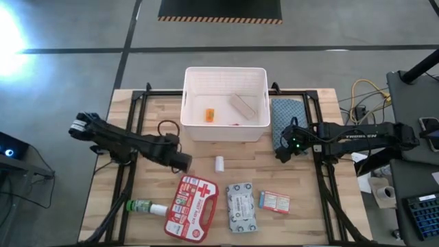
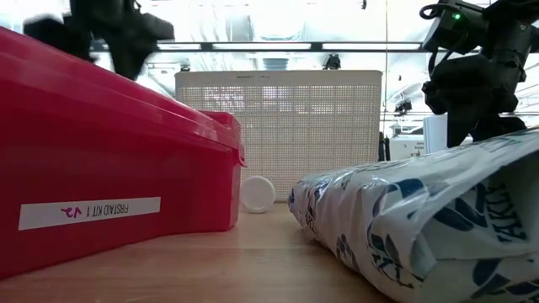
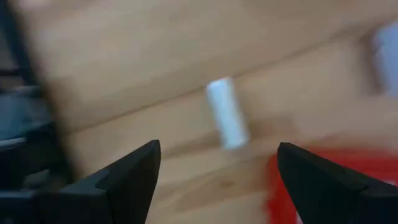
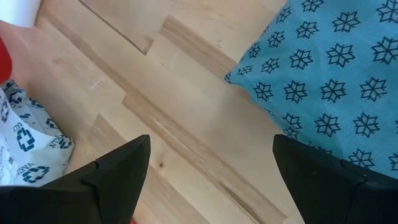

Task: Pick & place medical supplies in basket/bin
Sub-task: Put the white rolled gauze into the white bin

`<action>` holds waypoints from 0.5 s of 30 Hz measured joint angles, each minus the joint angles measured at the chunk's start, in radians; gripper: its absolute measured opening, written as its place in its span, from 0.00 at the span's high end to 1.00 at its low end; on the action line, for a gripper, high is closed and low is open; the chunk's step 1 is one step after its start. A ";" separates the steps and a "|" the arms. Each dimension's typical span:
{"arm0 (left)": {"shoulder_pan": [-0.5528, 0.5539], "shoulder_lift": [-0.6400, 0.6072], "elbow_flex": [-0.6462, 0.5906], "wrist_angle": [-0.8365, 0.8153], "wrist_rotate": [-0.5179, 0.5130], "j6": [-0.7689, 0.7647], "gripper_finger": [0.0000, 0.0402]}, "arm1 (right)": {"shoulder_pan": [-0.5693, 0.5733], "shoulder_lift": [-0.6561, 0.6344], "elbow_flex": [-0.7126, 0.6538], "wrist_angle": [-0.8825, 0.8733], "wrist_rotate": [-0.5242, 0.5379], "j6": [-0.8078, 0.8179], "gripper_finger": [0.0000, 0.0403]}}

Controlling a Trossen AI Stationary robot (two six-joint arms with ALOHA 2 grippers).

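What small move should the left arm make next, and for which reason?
Probably the left gripper should move forward and lower over the white roll. Its fingers are open, the roll lies just ahead between them on the table, and it is not yet in the white bin. The right gripper waits, open, beside the blue cloth.

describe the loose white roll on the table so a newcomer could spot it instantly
Start at the white basket at the table's far middle. Just in front of its near wall, on bare wood, lies the white roll, with the open left gripper beside it and the red first-aid case nearer the front edge. It is the only small plain white cylinder lying alone; its neighbours are flat, printed or coloured.
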 joint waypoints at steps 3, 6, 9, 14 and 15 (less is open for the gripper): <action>0.026 -0.055 -0.172 0.253 0.003 -0.032 0.26 | 0.000 0.000 0.000 0.000 0.000 -0.007 0.18; 0.055 -0.080 -0.334 0.433 0.034 -0.082 0.26 | 0.000 0.000 0.000 0.000 0.000 -0.008 0.18; 0.066 -0.083 -0.449 0.537 0.054 -0.138 0.26 | 0.000 0.000 0.000 0.000 0.000 -0.008 0.18; 0.064 -0.080 -0.544 0.671 0.061 -0.168 0.26 | 0.000 0.000 -0.004 -0.002 0.000 0.000 0.18; 0.065 -0.080 -0.552 0.675 0.060 -0.168 0.26 | 0.000 0.000 -0.006 0.000 0.000 0.004 0.18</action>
